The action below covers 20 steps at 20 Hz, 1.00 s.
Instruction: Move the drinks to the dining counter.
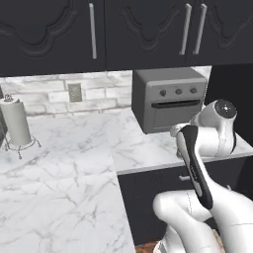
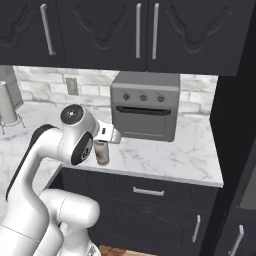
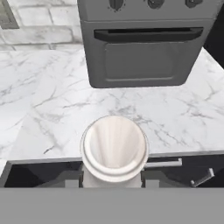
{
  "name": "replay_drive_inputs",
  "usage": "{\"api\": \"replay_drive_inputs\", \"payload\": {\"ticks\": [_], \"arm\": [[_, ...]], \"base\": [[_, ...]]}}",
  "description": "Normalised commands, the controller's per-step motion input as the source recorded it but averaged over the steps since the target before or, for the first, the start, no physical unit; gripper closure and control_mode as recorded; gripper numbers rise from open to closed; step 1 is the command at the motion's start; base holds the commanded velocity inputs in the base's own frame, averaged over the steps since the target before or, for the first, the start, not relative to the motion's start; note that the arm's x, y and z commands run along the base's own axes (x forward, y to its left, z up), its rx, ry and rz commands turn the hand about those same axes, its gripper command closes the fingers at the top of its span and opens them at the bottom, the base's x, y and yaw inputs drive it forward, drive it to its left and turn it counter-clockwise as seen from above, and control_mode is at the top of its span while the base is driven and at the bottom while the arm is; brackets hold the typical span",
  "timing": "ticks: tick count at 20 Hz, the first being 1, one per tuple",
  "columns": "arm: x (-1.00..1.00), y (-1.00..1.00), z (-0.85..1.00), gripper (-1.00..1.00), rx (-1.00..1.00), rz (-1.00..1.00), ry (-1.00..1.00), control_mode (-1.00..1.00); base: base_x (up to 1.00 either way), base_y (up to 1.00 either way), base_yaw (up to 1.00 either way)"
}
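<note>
One drink is in hand at this moment — the cream-beige bottle (image 3: 114,148), its white cap seen from above at lower centre of the hand view, with the gripper (image 3: 113,178) closed on its body, a dark finger tip at each side. In the right base view the same bottle (image 2: 101,152) hangs just below the wrist at centre left, over the front edge of the marble worktop (image 2: 165,155), in front of the grey toaster oven (image 2: 145,106). Whether its base touches the marble or has lifted clear, I cannot tell. In the left base view the arm's own links cover the bottle, and a paper-towel stand (image 1: 17,123) sits at far left. Judging from this, the task is at an early stage — one bottle grasped, none yet delivered, and the carry to the dining counter remains.
</note>
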Motion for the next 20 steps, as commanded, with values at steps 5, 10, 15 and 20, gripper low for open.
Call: {"api": "replay_drive_inputs", "payload": {"ticks": [5,10,15,20], "arm": [[0.00,0.00,0.00,1.00,0.00,0.00,0.00,1.00],[0.00,0.00,0.00,1.00,0.00,0.00,0.00,1.00],[0.00,0.00,0.00,1.00,0.00,0.00,0.00,1.00],[0.00,0.00,0.00,1.00,0.00,0.00,0.00,1.00]], "base": [[-0.97,-0.30,0.00],[-0.51,-0.69,-0.25],[-0.04,-0.85,-0.69],[0.00,-0.79,-0.73]]}}
